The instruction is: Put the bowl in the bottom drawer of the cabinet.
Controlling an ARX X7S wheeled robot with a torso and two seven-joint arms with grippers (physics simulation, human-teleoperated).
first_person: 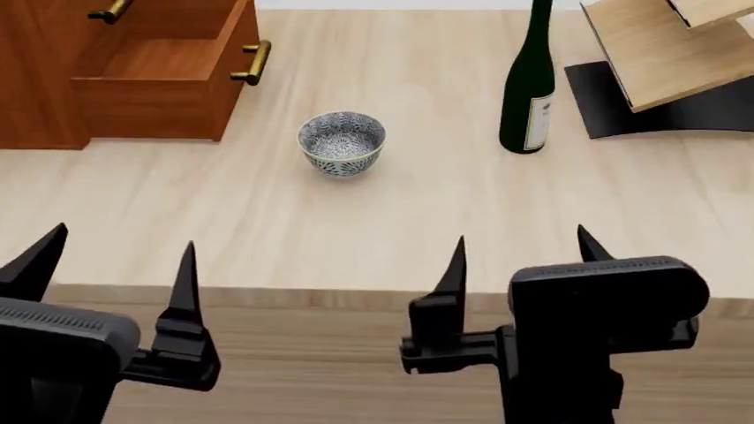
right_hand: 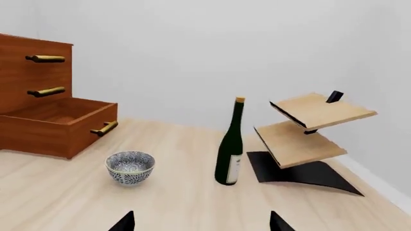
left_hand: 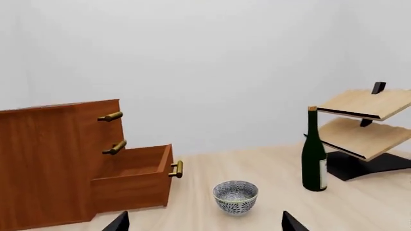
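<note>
Left gripper [first_person: 112,256]: black, wide open, holding nothing, at the near edge of the table [first_person: 389,221].
Right gripper [first_person: 518,256]: black, also open and holding nothing, beside the left one.
Bowl: the small round blue-and-white flowery bowl [first_person: 342,141] sits on the table ahead of both grippers, not picked up yet.
Bottom drawer: the red-brown wooden bottom drawer [first_person: 165,75] of the cabinet [left_hand: 45,159] is already pulled out, ahead and left of the bowl.
Room: bare table between grippers and bowl; the dark green glass bottle [first_person: 528,84] stands well to the bowl's right.
Left to do: grab, carry, drop in.

Even, bright, diffuse light fills all three views; shadows on the tabletop [first_person: 389,221] are faint, with no glare; renders slightly soft.
</note>
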